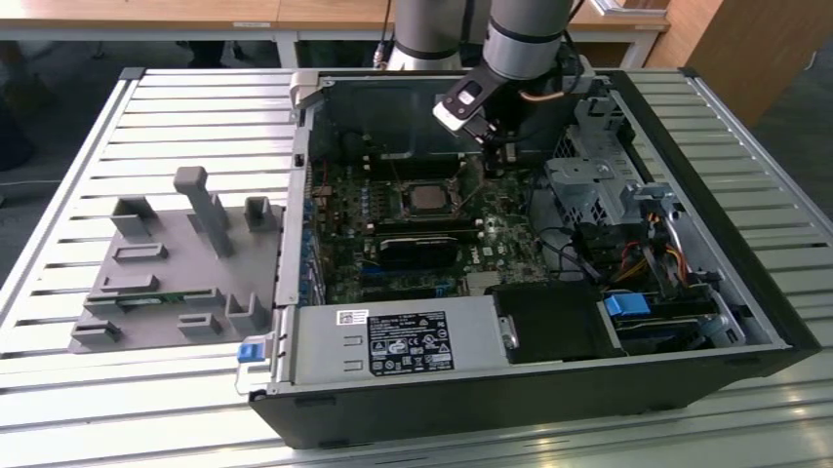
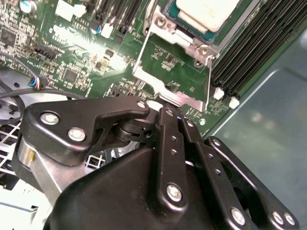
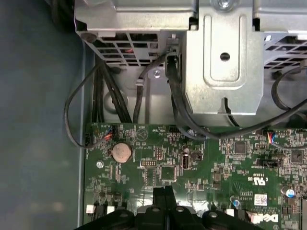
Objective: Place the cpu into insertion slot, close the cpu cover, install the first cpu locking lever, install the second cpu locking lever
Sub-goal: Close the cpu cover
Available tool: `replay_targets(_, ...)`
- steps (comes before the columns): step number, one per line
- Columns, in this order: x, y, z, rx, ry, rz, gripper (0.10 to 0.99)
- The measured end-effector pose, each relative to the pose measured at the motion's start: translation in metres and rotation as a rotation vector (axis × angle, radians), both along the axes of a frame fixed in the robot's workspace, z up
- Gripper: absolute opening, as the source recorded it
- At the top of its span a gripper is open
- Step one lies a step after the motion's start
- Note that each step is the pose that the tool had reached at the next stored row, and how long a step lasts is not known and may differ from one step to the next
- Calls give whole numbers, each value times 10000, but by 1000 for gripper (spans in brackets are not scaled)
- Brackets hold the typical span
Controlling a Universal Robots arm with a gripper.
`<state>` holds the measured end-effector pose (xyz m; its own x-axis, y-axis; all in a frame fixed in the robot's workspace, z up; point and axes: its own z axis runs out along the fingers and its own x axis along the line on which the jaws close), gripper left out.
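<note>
Looking into the open computer case [image 1: 521,390], we see the cpu [image 2: 206,12] seated in the insertion slot [image 2: 162,21] on the green motherboard [image 3: 192,158]. The cpu cover [image 2: 143,55] stands swung open beside the socket, and green board shows through its window. Our gripper [image 2: 165,111] has its fingers pressed together with nothing between them. The tips sit right at the cover's free edge, though we cannot tell whether they touch it.

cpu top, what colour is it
The cpu has a pale silvery-beige top, clearest in the second wrist view.
</note>
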<state>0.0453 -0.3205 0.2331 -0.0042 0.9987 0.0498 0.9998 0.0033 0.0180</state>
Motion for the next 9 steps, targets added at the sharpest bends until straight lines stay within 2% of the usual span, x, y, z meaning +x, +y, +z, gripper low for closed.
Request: replay_targets(9, -165, -1, -1, 1, 0, 0, 106)
